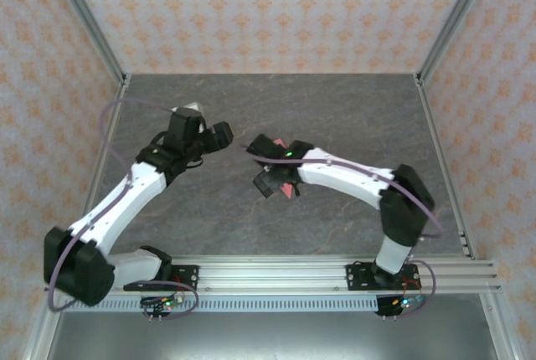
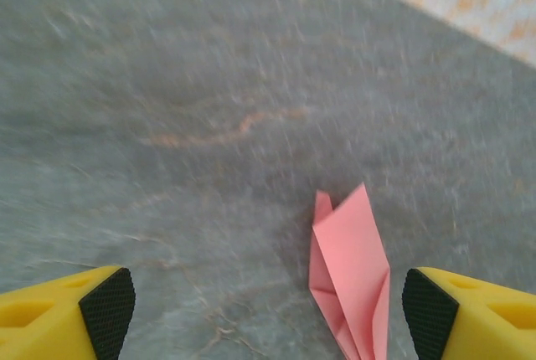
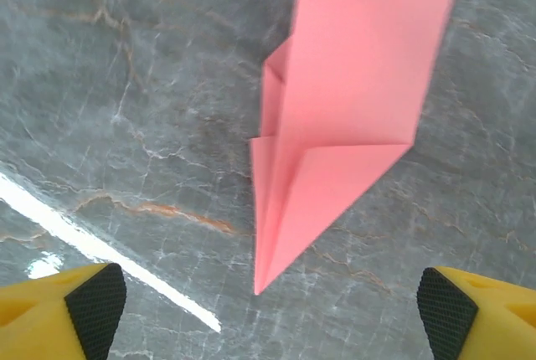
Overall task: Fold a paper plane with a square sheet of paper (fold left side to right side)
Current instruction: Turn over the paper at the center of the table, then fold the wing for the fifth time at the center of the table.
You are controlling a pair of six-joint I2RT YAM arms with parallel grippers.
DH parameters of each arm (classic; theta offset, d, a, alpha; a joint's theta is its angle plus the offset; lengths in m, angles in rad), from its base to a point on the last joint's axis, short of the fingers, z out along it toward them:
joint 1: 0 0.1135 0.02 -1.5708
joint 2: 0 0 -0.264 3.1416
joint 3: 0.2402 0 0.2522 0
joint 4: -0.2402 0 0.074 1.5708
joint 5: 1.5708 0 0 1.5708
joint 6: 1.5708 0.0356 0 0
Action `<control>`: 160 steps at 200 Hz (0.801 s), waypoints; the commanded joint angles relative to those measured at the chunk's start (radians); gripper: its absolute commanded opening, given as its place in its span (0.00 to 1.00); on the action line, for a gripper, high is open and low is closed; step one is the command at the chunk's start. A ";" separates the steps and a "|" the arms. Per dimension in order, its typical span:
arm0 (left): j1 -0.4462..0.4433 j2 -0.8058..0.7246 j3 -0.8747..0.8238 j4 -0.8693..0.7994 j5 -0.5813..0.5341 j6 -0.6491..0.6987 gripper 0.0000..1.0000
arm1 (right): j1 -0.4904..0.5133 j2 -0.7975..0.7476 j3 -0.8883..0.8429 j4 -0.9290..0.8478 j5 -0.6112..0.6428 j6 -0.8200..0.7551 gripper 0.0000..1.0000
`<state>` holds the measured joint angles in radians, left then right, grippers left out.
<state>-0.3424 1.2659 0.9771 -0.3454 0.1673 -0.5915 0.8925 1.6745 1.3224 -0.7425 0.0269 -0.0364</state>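
The square sheet of paper lies folded into a salmon-pink paper plane (image 3: 343, 117), a narrow dart flat on the grey stone-look table (image 1: 335, 109). My right gripper (image 3: 270, 314) hovers above it, open, and the dart's tip points into the wide gap between the yellow fingers (image 3: 50, 314). From above, a sliver of the plane (image 1: 288, 191) peeks out beneath the right gripper (image 1: 258, 166). My left gripper (image 1: 219, 128) hangs to the left of it, open. In the left wrist view the plane (image 2: 352, 264) lies just inside the right finger (image 2: 481, 314), untouched by the left gripper (image 2: 268, 318).
Patterned walls and metal frame posts (image 1: 92, 25) enclose the table on three sides. The aluminium rail (image 1: 276, 275) with both arm bases runs along the near edge. A bright white streak of reflected light (image 3: 109, 255) crosses the tabletop.
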 commanded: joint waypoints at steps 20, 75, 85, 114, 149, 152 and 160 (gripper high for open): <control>-0.014 0.258 -0.021 0.275 0.356 -0.133 0.82 | -0.300 -0.249 -0.239 0.369 -0.395 0.220 1.00; -0.027 0.529 0.046 0.430 0.476 -0.179 0.77 | -0.565 -0.283 -0.507 0.836 -0.711 0.544 1.00; -0.027 0.566 0.061 0.456 0.499 -0.194 0.75 | -0.583 -0.279 -0.541 0.891 -0.733 0.573 1.00; -0.032 0.637 0.093 0.532 0.544 -0.225 0.68 | -0.603 -0.259 -0.578 0.929 -0.779 0.583 0.94; -0.033 0.675 0.105 0.581 0.571 -0.227 0.49 | -0.618 -0.214 -0.585 0.962 -0.844 0.592 0.76; -0.033 0.675 0.105 0.583 0.571 -0.224 0.47 | -0.622 -0.209 -0.585 0.966 -0.854 0.592 0.76; -0.033 0.672 0.103 0.585 0.572 -0.213 0.36 | -0.631 -0.192 -0.582 0.972 -0.872 0.590 0.76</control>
<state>-0.3668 1.9373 1.0561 0.1680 0.7036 -0.8108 0.2867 1.4437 0.7471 0.1406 -0.7567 0.5377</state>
